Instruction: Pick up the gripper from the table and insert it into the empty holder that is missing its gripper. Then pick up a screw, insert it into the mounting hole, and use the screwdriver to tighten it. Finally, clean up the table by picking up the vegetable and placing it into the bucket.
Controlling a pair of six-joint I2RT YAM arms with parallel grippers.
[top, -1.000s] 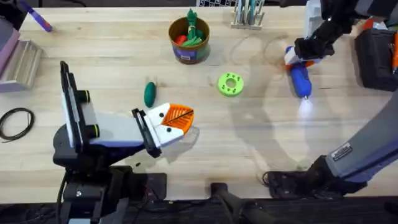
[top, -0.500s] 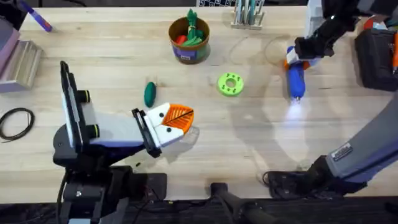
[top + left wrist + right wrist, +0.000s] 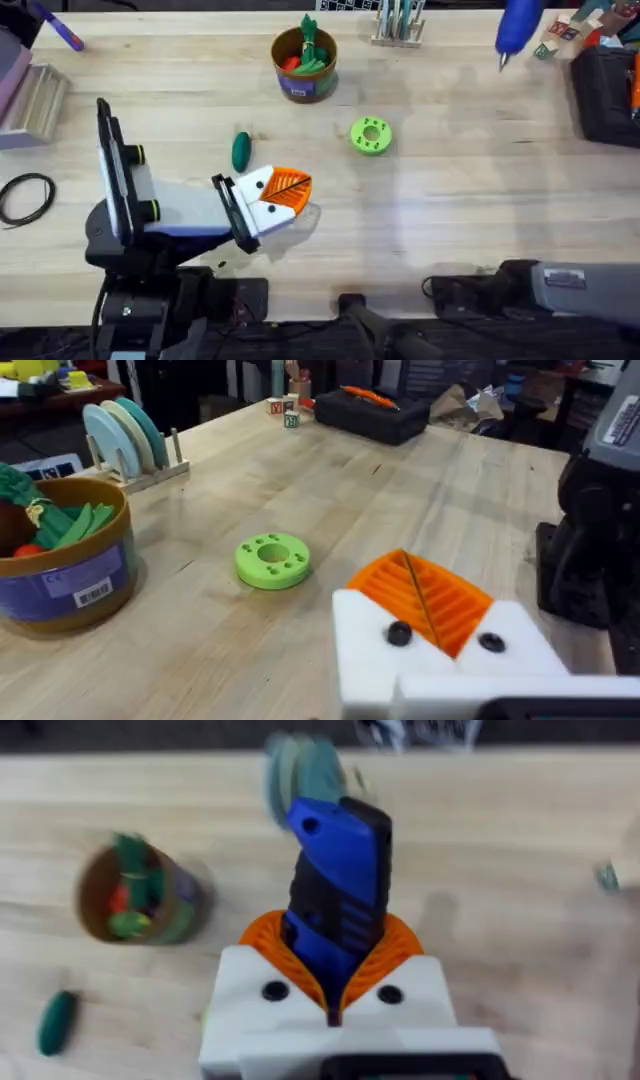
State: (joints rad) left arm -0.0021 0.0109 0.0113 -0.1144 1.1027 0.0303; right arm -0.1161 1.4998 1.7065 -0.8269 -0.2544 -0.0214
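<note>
Place: robotics lab or workshop
Evidence: wooden table, black toolbox, cluttered shelves behind

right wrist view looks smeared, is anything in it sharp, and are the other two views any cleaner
Right wrist: the bucket, the green vegetable and the table are motion-smeared; the screwdriver clamped in the right gripper is steadier but soft. Overhead: crisp, with faint broad shadows on the table. Left wrist: sharp on the green disc; far clutter softens.
</note>
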